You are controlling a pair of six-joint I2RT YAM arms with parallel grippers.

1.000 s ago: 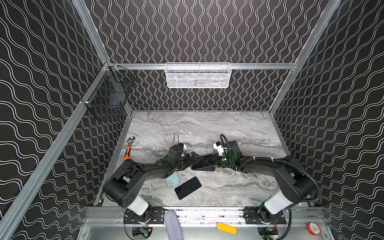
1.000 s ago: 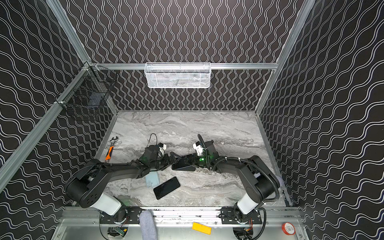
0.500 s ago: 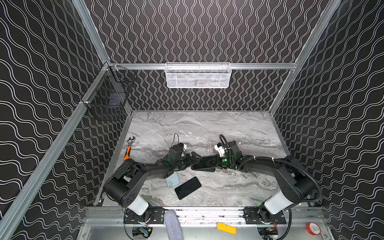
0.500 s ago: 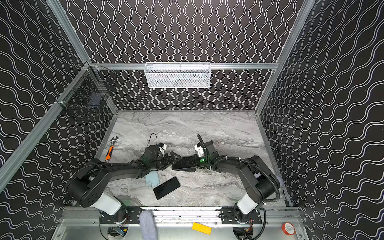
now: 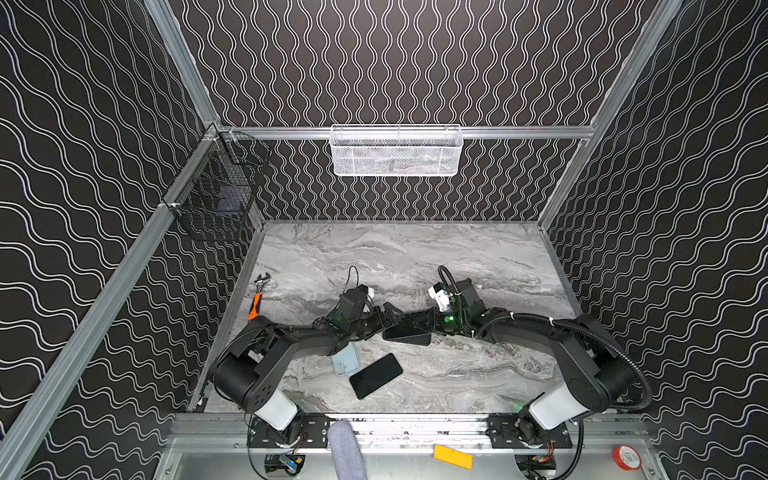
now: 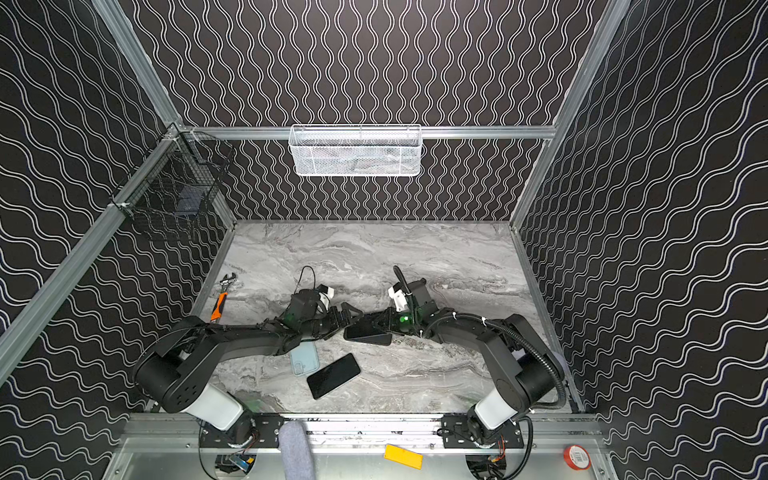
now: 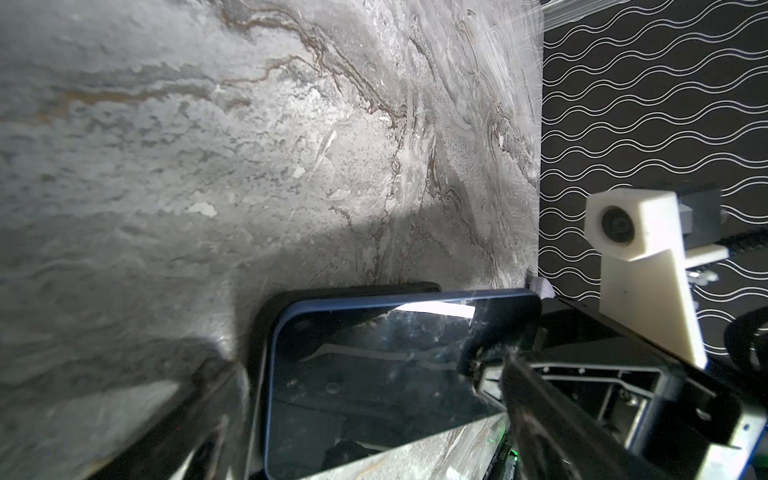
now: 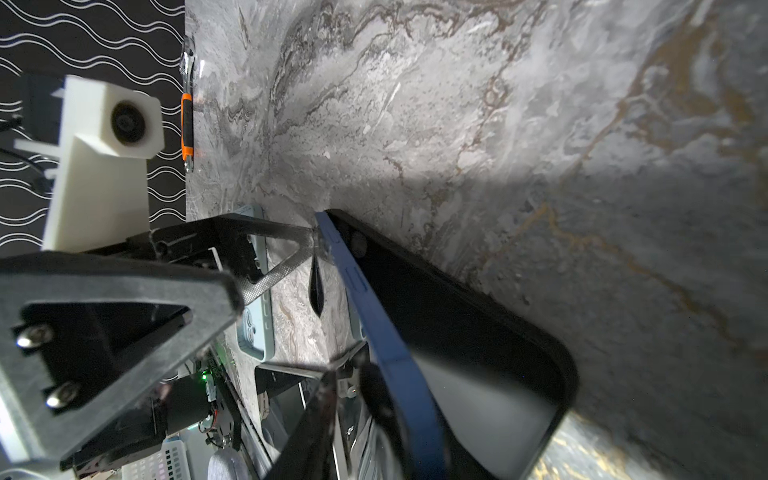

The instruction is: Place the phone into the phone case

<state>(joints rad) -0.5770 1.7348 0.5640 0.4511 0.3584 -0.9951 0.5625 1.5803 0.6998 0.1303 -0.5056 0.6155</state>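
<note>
A blue-rimmed phone (image 5: 405,331) (image 7: 374,374) lies screen up on a black phone case (image 7: 259,332) (image 8: 457,316) at mid-table, between the two grippers. Its end towards the left arm sits inside the case rim. In the right wrist view the other end of the phone (image 8: 374,316) stands a little out of the case. My left gripper (image 5: 384,318) (image 7: 365,415) is wide open, a finger on each side of the phone's end. My right gripper (image 5: 417,328) (image 8: 386,399) sits narrowly at the opposite end; its far finger is hidden, so a grip does not show.
A second black phone (image 5: 376,375) and a light blue case (image 5: 346,359) lie nearer the front edge, under the left arm. An orange-handled wrench (image 5: 255,305) lies by the left wall. A white mesh basket (image 5: 395,151) and a black wire basket (image 5: 216,195) hang on the walls.
The phone and case looked more steeply tilted a second ago and now lie flatter. Both arms have barely moved.
</note>
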